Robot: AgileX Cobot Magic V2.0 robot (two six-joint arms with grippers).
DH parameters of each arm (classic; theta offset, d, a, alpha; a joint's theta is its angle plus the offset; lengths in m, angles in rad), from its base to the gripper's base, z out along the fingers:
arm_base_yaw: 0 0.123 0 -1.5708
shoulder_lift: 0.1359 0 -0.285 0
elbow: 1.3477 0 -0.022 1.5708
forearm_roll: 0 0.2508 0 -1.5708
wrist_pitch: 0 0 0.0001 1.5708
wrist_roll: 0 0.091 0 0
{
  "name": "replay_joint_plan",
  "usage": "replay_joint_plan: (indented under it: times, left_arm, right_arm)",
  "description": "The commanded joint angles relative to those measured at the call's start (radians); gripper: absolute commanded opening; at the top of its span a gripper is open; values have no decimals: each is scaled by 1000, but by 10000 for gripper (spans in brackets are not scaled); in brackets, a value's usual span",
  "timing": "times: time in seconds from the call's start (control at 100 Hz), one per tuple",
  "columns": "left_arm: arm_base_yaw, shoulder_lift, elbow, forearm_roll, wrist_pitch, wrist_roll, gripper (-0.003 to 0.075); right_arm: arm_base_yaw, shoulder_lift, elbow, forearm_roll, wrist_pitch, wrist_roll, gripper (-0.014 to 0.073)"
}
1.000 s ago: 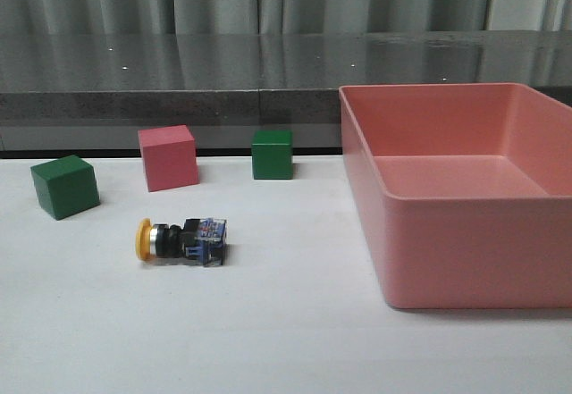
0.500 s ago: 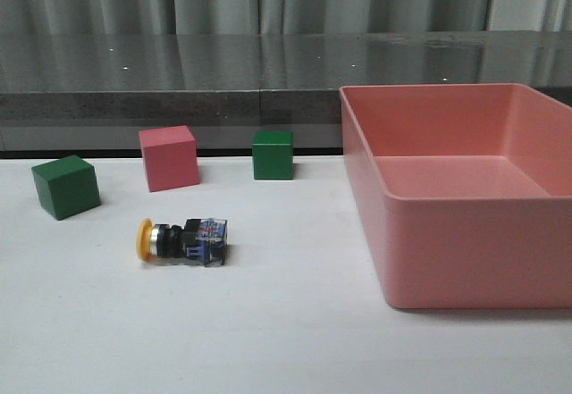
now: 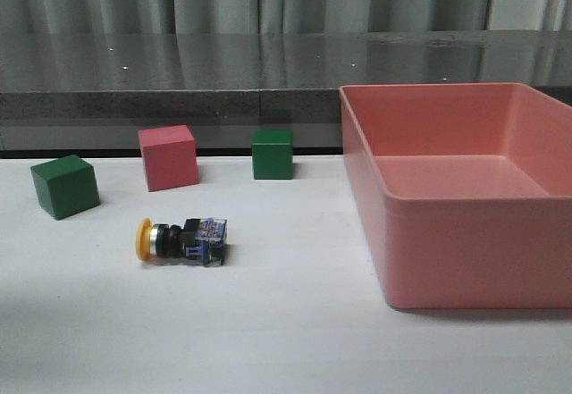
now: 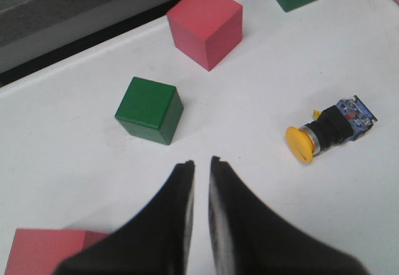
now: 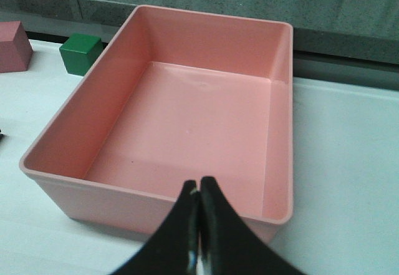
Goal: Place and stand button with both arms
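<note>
Left end effector (image 4: 200,166): your left wrist view shows its fingers drawn nearly together with only a thin slit between them, holding nothing, above bare tabletop (image 4: 262,212).

Right end effector (image 5: 199,186): fingers pressed together, empty, poised over the near wall of the pink bin (image 5: 159,197). Neither arm appears in your front view.

Button (image 3: 181,240): lying on its side on the tabletop, yellow cap pointing to 9 o'clock and blue-grey base to 3 o'clock in the front view. It sits apart from every other item. Nothing touches it.

Near green cube (image 3: 64,186): at about 10 o'clock from the button, well apart.

Pink cube (image 3: 168,157): at about 12 o'clock from the button, clear of it.

Far green cube (image 3: 272,154): at roughly 1 o'clock from the button, near the back edge of the tabletop.

Pink bin: at 3 o'clock from the button, well apart, interior empty as far as the right wrist view shows.

Status, as a judgement: you are at the very start. No grasp, no lift, no standing-up is done. Left to do: spread the fingers, reach the button, grip it, place it, and set it upright on its base with both arms.
</note>
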Motion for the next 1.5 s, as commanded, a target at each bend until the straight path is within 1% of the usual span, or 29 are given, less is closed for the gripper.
replay_joint_plan:
  times: [0.0, 0.06, 0.09, 0.13, 0.32, 0.46, 0.55, 0.62, 0.71, 0.76, 0.79, 0.83, 0.85, 0.9, 0.95, 0.97, 0.98, 1.03, 1.1, 1.16, 1.23, 1.26, 1.31, 1.43, 1.49]
  left_arm:
    - [-22, 63, -76, -58, -68, 103, 295]
    - [-25, 111, -95, -63, -89, 130, 416]
    - [-27, 130, -103, -59, -106, 130, 449]
    - [-27, 156, -107, -59, -142, 130, 473]
    - [-27, 247, -107, -66, -264, 132, 471]
    - [-29, 311, -107, -178, -354, 132, 482]
    - [-29, 347, -107, -230, -368, 137, 507]
    - [-29, 366, -107, -245, -344, 154, 507]
    - [-29, 384, -107, -279, -289, 249, 507]
    - [-29, 391, -110, -341, -251, 334, 507]
    - [-29, 393, -118, -407, -219, 413, 507]
    - [-29, 406, -135, -484, -142, 505, 505]
    - [-24, 415, -149, -564, -80, 602, 505]
    - [-19, 430, -172, -645, 17, 702, 505]
    - [-14, 449, -197, -746, 130, 858, 505]
    - [-9, 460, -210, -770, 188, 903, 505]
    - [-9, 460, -210, -777, 188, 916, 505]
    - [-6, 478, -231, -805, 287, 998, 505]
    - [-6, 505, -251, -812, 359, 1101, 505]
    - [-6, 526, -259, -829, 371, 1206, 505]
    - [-6, 548, -259, -836, 288, 1297, 505]
    - [-6, 554, -259, -836, 238, 1302, 505]
    - [-6, 559, -259, -851, 191, 1302, 505]
    - [-6, 560, -259, -932, 179, 1302, 502]
    - [-6, 560, -259, -976, 184, 1368, 503]
  right_arm:
    - [-5, 4, -25, 26, -58, -2, -69]
    - [-5, 4, -25, 26, -58, -2, -69]
    - [-5, 4, -25, 26, -58, -2, -69]
    - [-5, 4, -25, 26, -58, -2, -69]
    - [-5, 4, -25, 26, -58, -2, -69]
    - [-5, 4, -25, 26, -58, -2, -69]
    - [-5, 4, -25, 26, -60, -2, -69]
    - [-5, 4, -25, 26, -60, -2, -69]
    - [-5, 4, -25, 27, -59, -2, -69]
    - [-5, 4, -25, 27, -59, -2, -69]
    - [-5, 4, -25, 27, -60, -2, -69]
    - [-5, 4, -25, 27, -60, -2, -69]
    - [-5, 4, -25, 27, -60, -2, -69]
    - [-5, 4, -25, 27, -60, -2, -69]
    - [-5, 4, -25, 27, -59, -2, -69]
    - [-5, 4, -25, 27, -59, -2, -69]
    - [-5, 4, -25, 27, -58, -2, -69]
    - [-5, 4, -25, 28, -54, -2, -69]
    - [-5, 4, -25, 28, -46, -2, -69]
    - [-5, 4, -25, 28, -42, -2, -69]
    - [-5, 4, -25, 28, -39, -2, -69]
    - [-5, 4, -25, 28, -37, -2, -69]
    - [-5, 4, -25, 28, -37, -2, -69]
    - [-5, 4, -25, 28, -37, -2, -69]
    - [-5, 4, -25, 28, -37, -2, -69]
